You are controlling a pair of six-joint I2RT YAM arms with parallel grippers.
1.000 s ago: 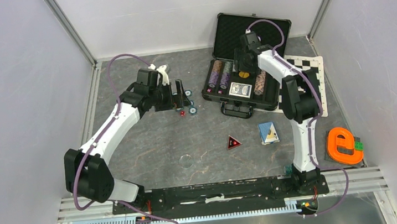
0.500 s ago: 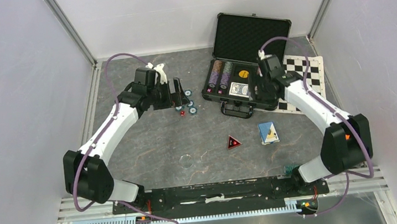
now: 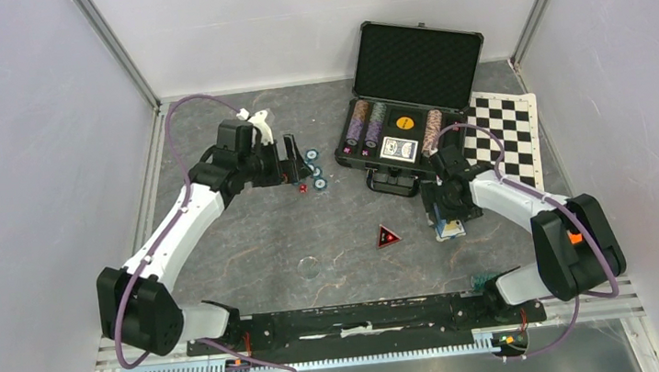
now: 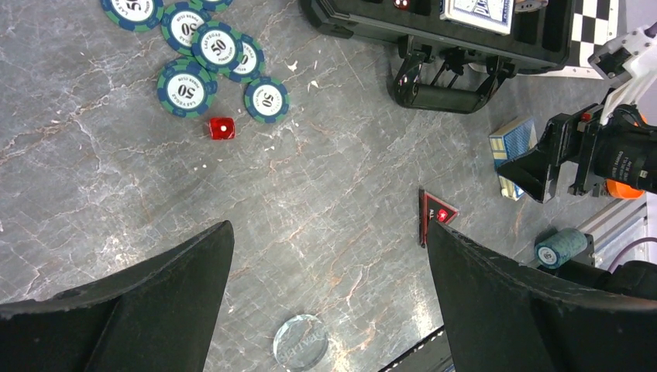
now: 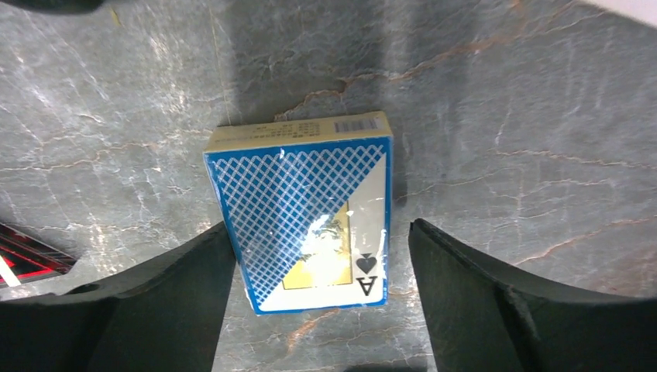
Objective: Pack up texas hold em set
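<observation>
The open black case (image 3: 409, 104) stands at the back, with chip rows, a card deck (image 3: 399, 149) and a yellow disc inside. A blue card deck (image 5: 304, 219) lies on the table between my right gripper's (image 5: 321, 291) open fingers; it also shows in the top view (image 3: 447, 225). My left gripper (image 3: 295, 159) is open and empty, beside several blue-green chips (image 4: 203, 56) and a red die (image 4: 221, 129). A red triangular button (image 3: 387, 235) and a clear dealer disc (image 4: 300, 342) lie in the middle.
A checkerboard mat (image 3: 503, 135) lies right of the case. The case handle (image 4: 448, 77) juts toward the front. A small teal roll (image 4: 562, 247) sits near the right arm's base, by the front rail (image 3: 367, 316).
My right arm swung from above the case down to the blue deck on the table and now straddles it. My left gripper stayed nearly still near the chips.
</observation>
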